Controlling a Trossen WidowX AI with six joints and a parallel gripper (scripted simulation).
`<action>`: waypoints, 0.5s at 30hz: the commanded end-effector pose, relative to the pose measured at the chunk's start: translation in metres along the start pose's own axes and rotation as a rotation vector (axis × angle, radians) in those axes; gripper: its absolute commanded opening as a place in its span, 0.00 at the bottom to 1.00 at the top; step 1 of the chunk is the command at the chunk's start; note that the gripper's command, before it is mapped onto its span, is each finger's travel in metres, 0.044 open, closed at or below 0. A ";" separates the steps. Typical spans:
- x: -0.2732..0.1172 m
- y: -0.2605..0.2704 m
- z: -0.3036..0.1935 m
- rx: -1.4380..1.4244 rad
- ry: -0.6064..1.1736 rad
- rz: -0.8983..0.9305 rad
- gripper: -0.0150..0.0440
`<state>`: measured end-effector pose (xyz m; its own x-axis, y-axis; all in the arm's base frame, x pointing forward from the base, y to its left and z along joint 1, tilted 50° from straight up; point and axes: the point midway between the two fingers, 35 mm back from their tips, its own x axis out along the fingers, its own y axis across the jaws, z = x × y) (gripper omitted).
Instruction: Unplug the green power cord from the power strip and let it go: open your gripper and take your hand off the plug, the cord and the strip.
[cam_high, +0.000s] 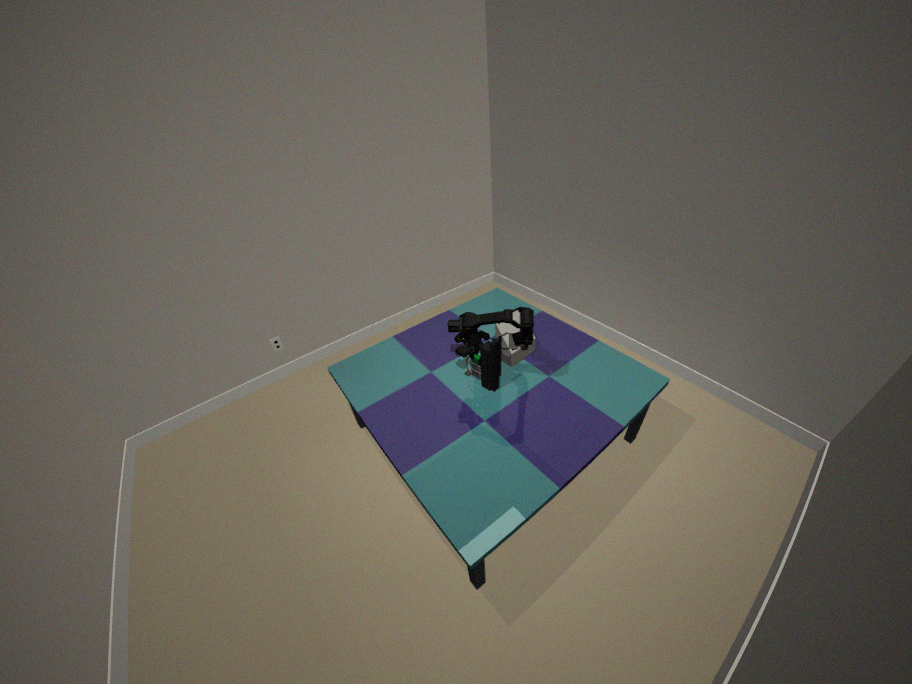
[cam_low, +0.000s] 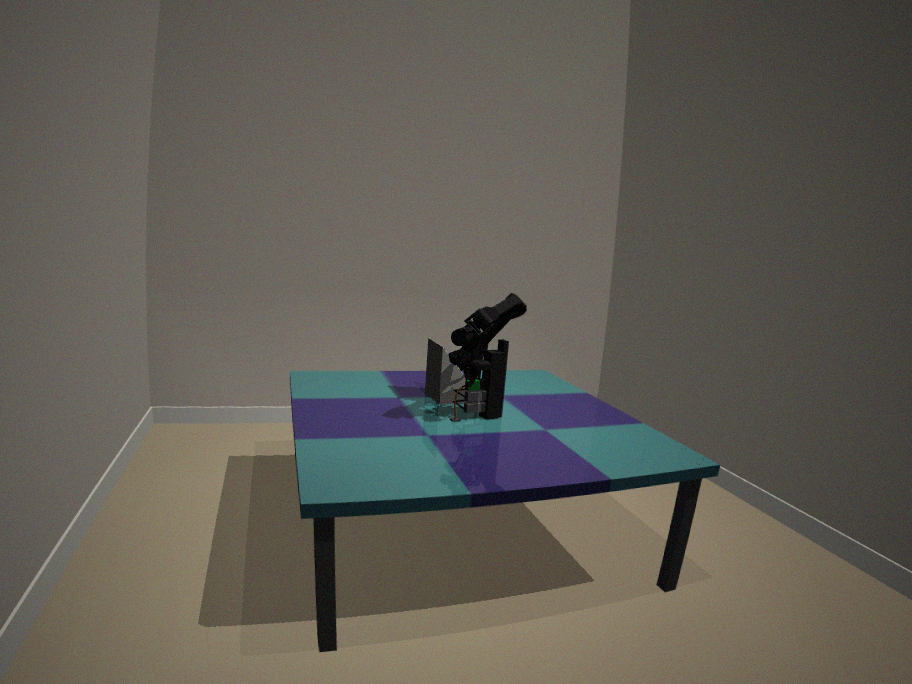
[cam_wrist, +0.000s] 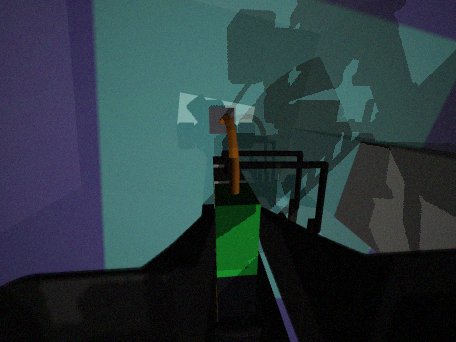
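The green plug (cam_high: 476, 357) (cam_low: 473, 384) (cam_wrist: 238, 242) is at the upper part of the upright black power strip (cam_high: 490, 368) (cam_low: 494, 390). Its orange cord (cam_low: 455, 406) (cam_wrist: 233, 160) leaves the plug's far end and runs down to a small brown square on the table. My gripper (cam_high: 475, 354) (cam_low: 473, 379) (cam_wrist: 235, 215) is shut on the green plug, with a dark finger on each side in the wrist view. Whether the plug's prongs are in the strip cannot be seen. The fingers hide much of the plug in the top and exterior views.
Grey plugs (cam_low: 475, 401) sit below the green one. Their thin black cords (cam_wrist: 326, 192) stick out and bend down. An angled grey object (cam_high: 515, 354) (cam_low: 434, 371) (cam_wrist: 365, 195) stands near the strip on the teal and purple table (cam_high: 471, 471) (cam_low: 368, 463).
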<state>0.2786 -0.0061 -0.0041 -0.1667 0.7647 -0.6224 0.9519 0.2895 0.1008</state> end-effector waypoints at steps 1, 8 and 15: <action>-0.008 0.003 0.025 -0.015 -0.054 0.009 0.25; -0.010 0.003 0.036 -0.014 -0.054 0.010 0.25; -0.010 0.003 0.041 -0.012 -0.052 0.011 0.34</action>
<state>0.2909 -0.0356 -0.0298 -0.1437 0.7412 -0.6557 0.9535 0.2811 0.1088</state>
